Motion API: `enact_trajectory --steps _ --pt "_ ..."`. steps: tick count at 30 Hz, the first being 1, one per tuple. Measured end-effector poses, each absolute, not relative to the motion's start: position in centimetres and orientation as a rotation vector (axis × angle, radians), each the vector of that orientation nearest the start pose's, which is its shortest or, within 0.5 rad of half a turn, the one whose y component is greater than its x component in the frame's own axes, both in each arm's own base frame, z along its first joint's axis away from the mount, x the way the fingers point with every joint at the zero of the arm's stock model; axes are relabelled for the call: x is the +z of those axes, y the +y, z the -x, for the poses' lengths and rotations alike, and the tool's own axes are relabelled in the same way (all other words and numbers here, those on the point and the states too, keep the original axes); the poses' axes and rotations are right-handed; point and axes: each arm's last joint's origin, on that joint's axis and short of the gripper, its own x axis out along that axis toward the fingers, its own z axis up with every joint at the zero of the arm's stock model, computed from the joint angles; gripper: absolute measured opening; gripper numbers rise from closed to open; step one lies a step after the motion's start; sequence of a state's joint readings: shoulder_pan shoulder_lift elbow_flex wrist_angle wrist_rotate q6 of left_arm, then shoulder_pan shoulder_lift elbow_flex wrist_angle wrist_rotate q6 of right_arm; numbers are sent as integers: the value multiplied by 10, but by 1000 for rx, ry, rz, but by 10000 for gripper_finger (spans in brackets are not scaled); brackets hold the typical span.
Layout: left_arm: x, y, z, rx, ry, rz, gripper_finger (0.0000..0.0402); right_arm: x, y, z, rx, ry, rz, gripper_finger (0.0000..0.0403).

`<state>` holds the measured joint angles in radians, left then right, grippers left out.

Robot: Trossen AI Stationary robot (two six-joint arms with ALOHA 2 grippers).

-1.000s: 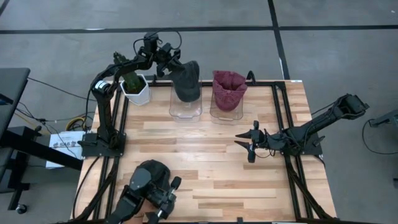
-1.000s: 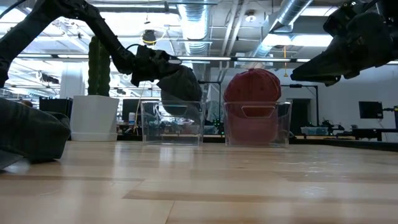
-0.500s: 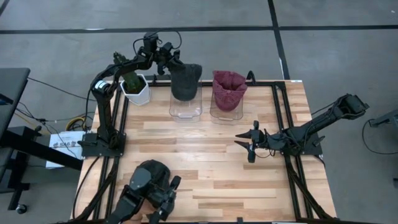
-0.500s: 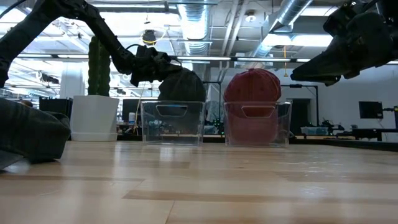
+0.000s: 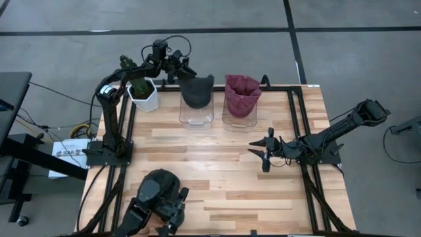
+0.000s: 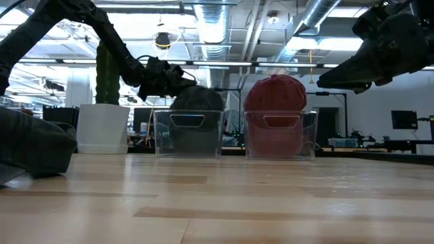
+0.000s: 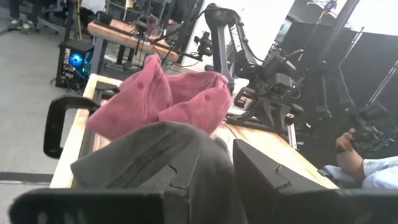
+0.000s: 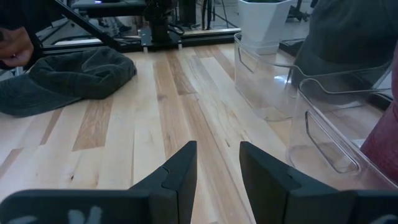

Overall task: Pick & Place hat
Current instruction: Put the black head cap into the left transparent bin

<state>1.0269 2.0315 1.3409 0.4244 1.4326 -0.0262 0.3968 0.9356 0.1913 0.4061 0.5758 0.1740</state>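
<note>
A dark grey hat (image 5: 197, 91) sits in the left clear bin (image 5: 196, 115) at the table's far side, its crown above the rim in the low view (image 6: 196, 100). My left gripper (image 5: 182, 68) is just beyond the bin's far left corner, fingers apart, with the hat's edge (image 7: 208, 177) showing between them. A red hat (image 5: 241, 94) fills the right clear bin (image 5: 238, 118). My right gripper (image 5: 263, 155) hovers open and empty over the table's right middle. A second dark hat (image 5: 158, 187) lies on the table at the near left. My left gripper's fingers (image 7: 267, 177) stand on either side of the dark grey hat's far left edge, slanting in from the table's far left. I cannot tell whether they touch it. The hat rests in the bin.
A cactus in a white pot (image 5: 143, 94) stands left of the bins, close under my left arm. A dark device (image 5: 172, 212) sits by the second hat at the near edge. Bare wood (image 5: 217, 164) lies between the bins and the near edge.
The dark grey hat has gone down from hanging above the left bin into the bin, and has settled lower and flatter. My left gripper went down with it and now stands at the hat's far left edge.
</note>
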Motion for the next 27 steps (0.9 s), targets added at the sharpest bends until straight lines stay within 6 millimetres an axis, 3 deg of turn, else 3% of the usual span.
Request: enact_trajectory --steps 12,20,27 --pt "202 358 -239 -335 103 276 88 164 52 -164 -201 283 -6 113" --pt "225 359 -229 -264 86 220 88 164 52 -164 -199 284 2 113" --pt "263 345 -223 -179 84 171 88 164 52 -164 -198 284 2 113"
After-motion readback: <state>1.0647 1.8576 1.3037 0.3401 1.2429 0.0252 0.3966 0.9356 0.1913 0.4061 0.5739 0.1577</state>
